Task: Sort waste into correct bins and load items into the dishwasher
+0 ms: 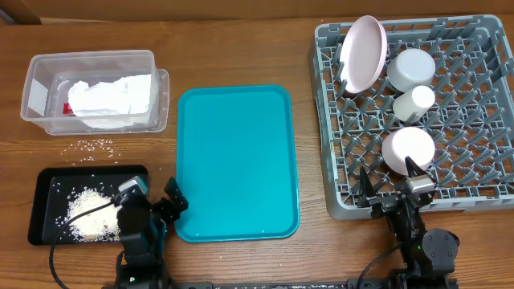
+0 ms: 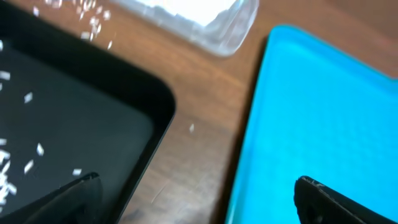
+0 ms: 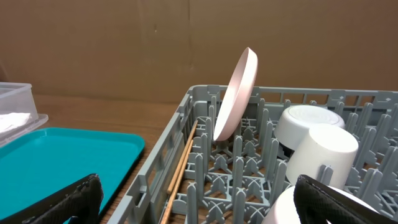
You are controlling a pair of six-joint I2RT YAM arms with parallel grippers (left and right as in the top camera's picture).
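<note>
Left gripper (image 1: 154, 195) and right gripper (image 1: 390, 185) gape wide, empty, teal tray (image 1: 237, 160) bare: I judge only the left gripper's return to rest by the trays remains.

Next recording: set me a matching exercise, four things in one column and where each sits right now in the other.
Things:
1. pink plate
2. paper napkin
3. rice pile
4. chopsticks

Places:
A. in the black tray
B. slanted along the rack side wall, inside it
C. standing on edge between the rack's pegs
D. in the clear tub

Pairs: 1-C, 2-D, 3-A, 4-B
</note>
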